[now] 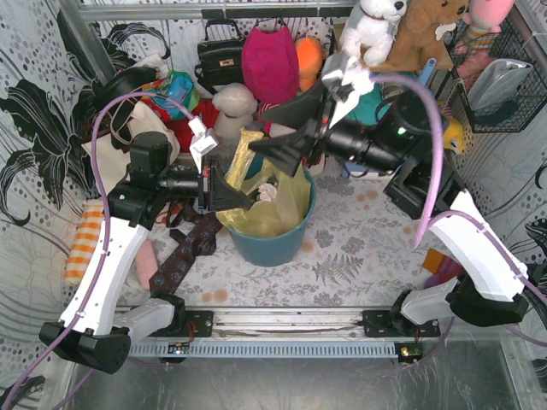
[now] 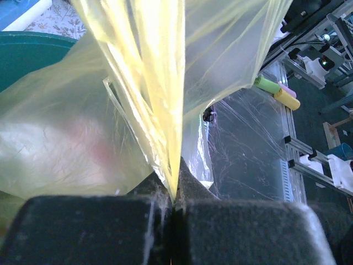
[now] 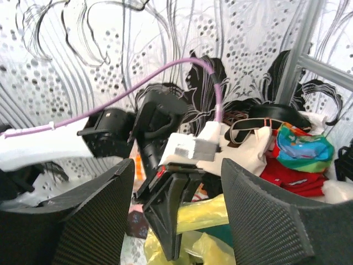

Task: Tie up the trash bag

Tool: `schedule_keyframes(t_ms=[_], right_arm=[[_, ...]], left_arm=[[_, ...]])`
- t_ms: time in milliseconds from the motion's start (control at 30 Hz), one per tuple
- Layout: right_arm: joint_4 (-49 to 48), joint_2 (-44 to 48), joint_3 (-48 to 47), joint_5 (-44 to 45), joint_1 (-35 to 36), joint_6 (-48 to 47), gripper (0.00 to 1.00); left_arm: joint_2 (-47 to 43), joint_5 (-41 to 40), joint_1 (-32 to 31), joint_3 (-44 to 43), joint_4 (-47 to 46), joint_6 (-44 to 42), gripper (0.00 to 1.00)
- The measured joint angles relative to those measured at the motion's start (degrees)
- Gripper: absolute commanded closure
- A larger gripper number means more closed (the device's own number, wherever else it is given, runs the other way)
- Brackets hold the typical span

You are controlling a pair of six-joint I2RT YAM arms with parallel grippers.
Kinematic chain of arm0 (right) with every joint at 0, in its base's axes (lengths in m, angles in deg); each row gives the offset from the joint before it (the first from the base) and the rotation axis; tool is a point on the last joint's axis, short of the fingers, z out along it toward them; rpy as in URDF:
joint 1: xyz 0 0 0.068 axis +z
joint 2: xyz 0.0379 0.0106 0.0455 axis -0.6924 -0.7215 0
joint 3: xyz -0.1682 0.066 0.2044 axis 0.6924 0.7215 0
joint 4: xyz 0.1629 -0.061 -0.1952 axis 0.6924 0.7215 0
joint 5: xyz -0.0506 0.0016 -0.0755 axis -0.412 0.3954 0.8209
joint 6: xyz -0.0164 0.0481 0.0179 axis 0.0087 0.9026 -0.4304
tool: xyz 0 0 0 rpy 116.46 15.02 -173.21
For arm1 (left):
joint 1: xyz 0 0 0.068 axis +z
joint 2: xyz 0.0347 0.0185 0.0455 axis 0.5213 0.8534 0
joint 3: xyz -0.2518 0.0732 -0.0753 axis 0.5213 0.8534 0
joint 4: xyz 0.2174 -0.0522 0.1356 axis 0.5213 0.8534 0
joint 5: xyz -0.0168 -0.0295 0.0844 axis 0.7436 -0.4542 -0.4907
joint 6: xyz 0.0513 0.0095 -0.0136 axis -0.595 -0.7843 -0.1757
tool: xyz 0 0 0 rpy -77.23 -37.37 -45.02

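The trash bag [image 1: 278, 205] sits in the teal bin [image 1: 273, 248] at the middle of the desk [image 1: 359, 248]. Its mouth spills over the rim, and crumpled white paper [image 1: 269, 193] shows inside. One edge of the film is drawn up into a taut strand toward 11 o'clock from the bin.

It looks very light, limp and crinkly. It should be slippery where it lies flat and likely to tear if jerked, so a bunched, twisted handful near the mouth is the safer hold, not a single layer.

The left claw [image 2: 174, 201], at the bin's 9 o'clock, is clamped on a gathered fold of the yellow plastic, which fans out above the pads.

The right claw [image 1: 263, 128] hangs over the bin's 12 o'clock edge. Its fingers are partly open with nothing between them, and the lower tip is close beside the raised strand. I judge it should take the opposite side of the mouth, around 3 o'clock, so there are two tails to cross.

A cream tote [image 1: 102, 154] lies at 10 o'clock, and soft toys [image 1: 376, 26] are piled at 12 to 1 o'clock.
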Motion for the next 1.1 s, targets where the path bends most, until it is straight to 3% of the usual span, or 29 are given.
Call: schedule_keyframes(t_ms=[100, 267, 600, 800, 1100], right_arm=[[1.7, -1.5, -5.1, -3.0, -5.4, 5.6, 0.37], [2.9, -5.6, -5.9, -12.7, -16.4, 14.8, 0.36], [3.9, -13.2, -5.5, -29.0, -24.3, 23.5, 0.32], [-4.5, -14.3, -5.5, -38.9, -24.6, 29.1, 0.31], [-3.2, -16.9, -6.8, -39.3, -20.9, 28.6, 0.36]], left_arm=[[0.0, 0.0, -0.2, 0.0, 0.0, 0.0, 1.0], [0.3, 0.0, -0.3, -0.3, 0.0, 0.0, 1.0], [0.6, 0.0, -0.4, -0.9, -0.1, 0.0, 1.0], [0.9, -0.2, -0.4, -1.0, -0.1, 0.0, 1.0], [0.9, -0.3, -0.4, -1.0, -0.1, 0.0, 1.0]])
